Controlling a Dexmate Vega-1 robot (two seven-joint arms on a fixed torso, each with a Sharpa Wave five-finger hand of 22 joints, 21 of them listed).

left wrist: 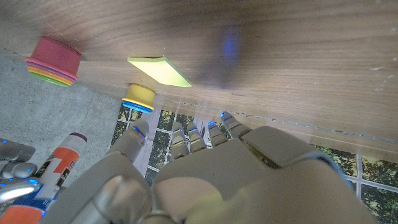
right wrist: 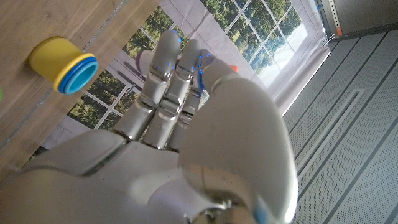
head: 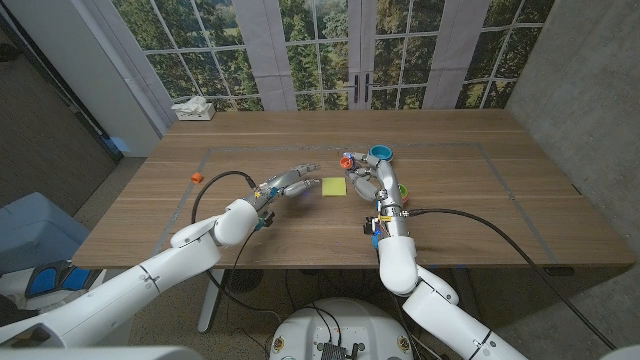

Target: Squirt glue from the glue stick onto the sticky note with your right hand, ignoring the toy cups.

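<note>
A: Listing the head view first. Item one: right hand (head: 366, 183), fingers wrapped round the glue stick (head: 349, 161), orange cap end pointing to about ten o'clock. Item two: sticky note (head: 334, 187), yellow, lying at nine o'clock of that hand, just beside it. Item three: left hand (head: 290, 185), released, fingers spread, at nine o'clock of the note.

B: Cups?

A: Toy cups (head: 381, 154) at twelve o'clock of the right hand, close by.

B: Left wrist view?

A: Sticky note (left wrist: 160, 71) flat on the wood; pink stack (left wrist: 53, 60) and yellow cup (left wrist: 138, 98) near it; glue stick (left wrist: 57, 168) with its tip off the paper.

B: Right wrist view?

A: Right hand (right wrist: 186, 124) clenched, stick mostly hidden; yellow-and-blue cup (right wrist: 64, 64) beside it.

B: Risks?

A: Likely a squirt landing on bare table if the tip is not over the note; a knuckle nudging the cups; the loose note sliding.
</note>
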